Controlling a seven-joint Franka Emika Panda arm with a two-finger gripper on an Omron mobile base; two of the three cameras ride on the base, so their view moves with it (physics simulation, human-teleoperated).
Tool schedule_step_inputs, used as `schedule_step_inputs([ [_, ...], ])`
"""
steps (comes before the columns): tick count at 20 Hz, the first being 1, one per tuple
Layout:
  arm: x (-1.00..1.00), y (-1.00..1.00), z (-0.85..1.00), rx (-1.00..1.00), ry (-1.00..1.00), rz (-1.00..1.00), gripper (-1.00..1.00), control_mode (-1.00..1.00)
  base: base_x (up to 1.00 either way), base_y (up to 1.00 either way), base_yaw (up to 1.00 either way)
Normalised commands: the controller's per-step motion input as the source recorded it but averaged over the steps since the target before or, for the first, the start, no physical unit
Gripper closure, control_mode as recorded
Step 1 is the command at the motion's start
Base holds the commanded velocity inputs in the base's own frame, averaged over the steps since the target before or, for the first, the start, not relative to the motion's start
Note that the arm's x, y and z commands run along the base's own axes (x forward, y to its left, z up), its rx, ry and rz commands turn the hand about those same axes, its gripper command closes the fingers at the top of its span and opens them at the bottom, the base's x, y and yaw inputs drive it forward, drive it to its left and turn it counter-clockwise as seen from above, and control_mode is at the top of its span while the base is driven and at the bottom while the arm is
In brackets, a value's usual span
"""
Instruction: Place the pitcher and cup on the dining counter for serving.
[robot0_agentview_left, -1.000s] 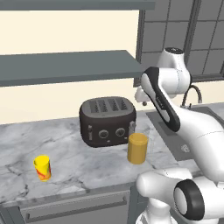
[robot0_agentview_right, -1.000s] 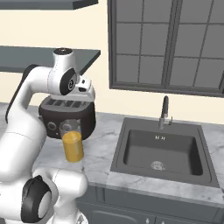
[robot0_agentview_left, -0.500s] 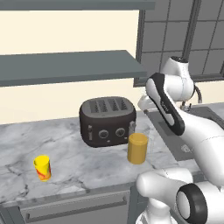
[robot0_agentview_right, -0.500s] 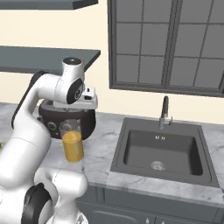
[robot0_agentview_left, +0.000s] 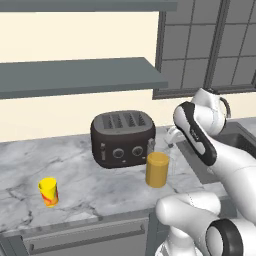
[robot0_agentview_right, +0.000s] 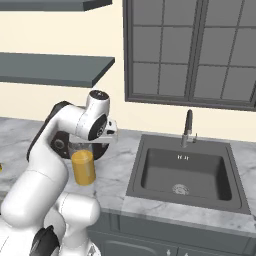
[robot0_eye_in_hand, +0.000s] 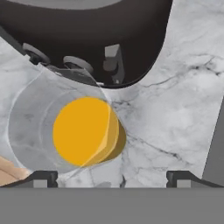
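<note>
The pitcher (robot0_agentview_left: 158, 170), an amber-orange cylinder with clear glassy walls, stands upright on the marble counter just in front of the black toaster (robot0_agentview_left: 122, 138). The right base view shows the pitcher (robot0_agentview_right: 83, 167) in plain view beside my arm. My gripper (robot0_eye_in_hand: 111, 177) hangs open above it, looking down onto the pitcher (robot0_eye_in_hand: 85, 131), which lies left of centre between the fingertips (robot0_eye_in_hand: 43, 177); nothing is held. The small yellow cup (robot0_agentview_left: 48, 192) stands alone at the counter's front left, far from the gripper. The dining counter is out of view.
This marble counter (robot0_agentview_left: 75, 170) has a dark built-in sink (robot0_agentview_right: 182, 172) with a faucet (robot0_agentview_right: 187, 127) to the right of the pitcher. A grey shelf (robot0_agentview_left: 80, 75) runs along the wall above the toaster, and a window sits behind the sink.
The hand has come down and to the right, from above the toaster to over the pitcher. The jaws have spread slightly wider. Pitcher and cup have not moved.
</note>
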Motion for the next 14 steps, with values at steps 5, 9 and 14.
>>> schedule_step_inputs([
  [5,0.00,-0.02,-0.62,0.00,0.11,0.00,-1.00,-1.00,0.00,0.00,0.00],
  [9,0.01,0.00,-0.30,0.00,0.02,0.00,-1.00,-1.00,0.00,0.00,0.00],
  [14,0.05,0.00,-0.38,0.01,0.00,0.01,-1.00,-1.00,0.00,0.00,0.00],
])
